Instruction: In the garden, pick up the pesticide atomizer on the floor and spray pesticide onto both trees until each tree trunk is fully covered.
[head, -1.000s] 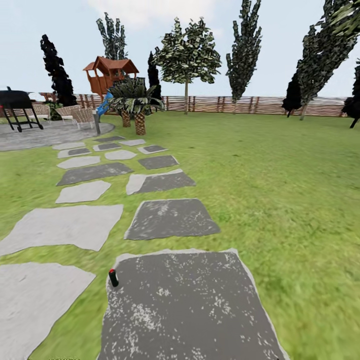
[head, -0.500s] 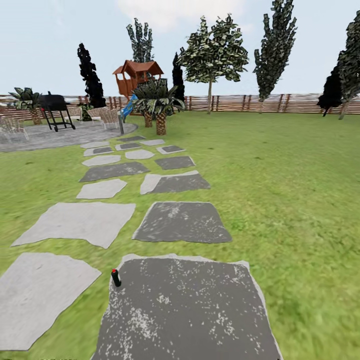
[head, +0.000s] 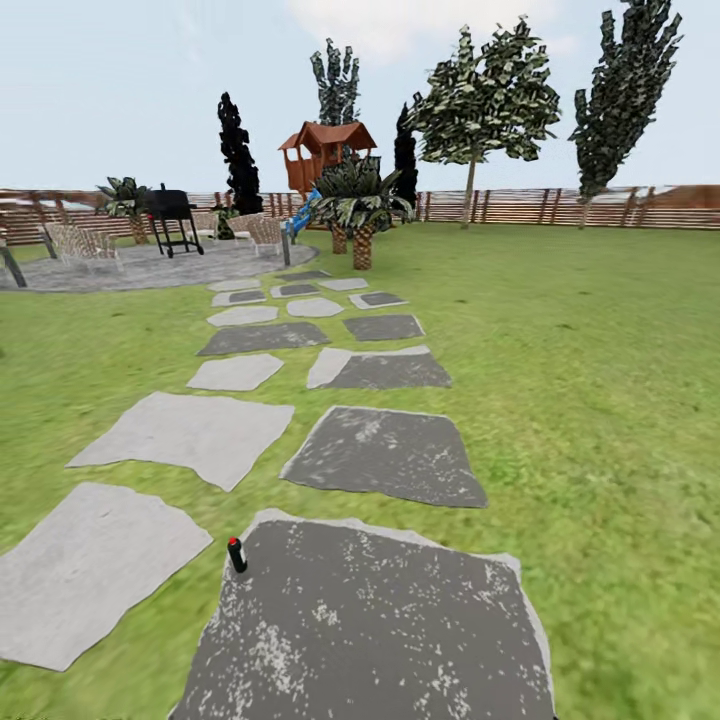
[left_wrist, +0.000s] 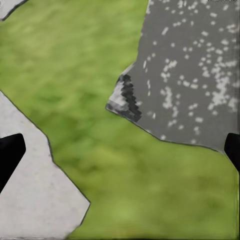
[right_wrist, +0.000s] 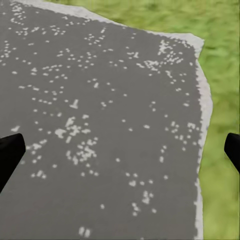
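The pesticide atomizer (head: 237, 555), a small black bottle with a red cap, stands upright on the left edge of the nearest dark stepping stone (head: 380, 630). Far off by the fence stands a tree (head: 487, 100) with a bare trunk (head: 468, 200) and leaves only high up. The left gripper (left_wrist: 120, 152) hangs open over grass between a dark stone and a pale one. Over the dark stone, the right gripper (right_wrist: 120, 152) is open too. Nothing sits between either pair of fingers.
A path of grey stepping stones (head: 385, 455) runs from me towards a paved patio (head: 150, 268) with a black grill (head: 172, 212) and chairs. A short palm (head: 360, 205), a red playhouse (head: 325, 150), dark slim trees and a slat fence (head: 560, 205) stand beyond. Wide lawn (head: 590, 400) lies to the right.
The whole picture has shifted right, so the camera has turned left; more of the patio shows. The atomizer keeps its place on the stone.
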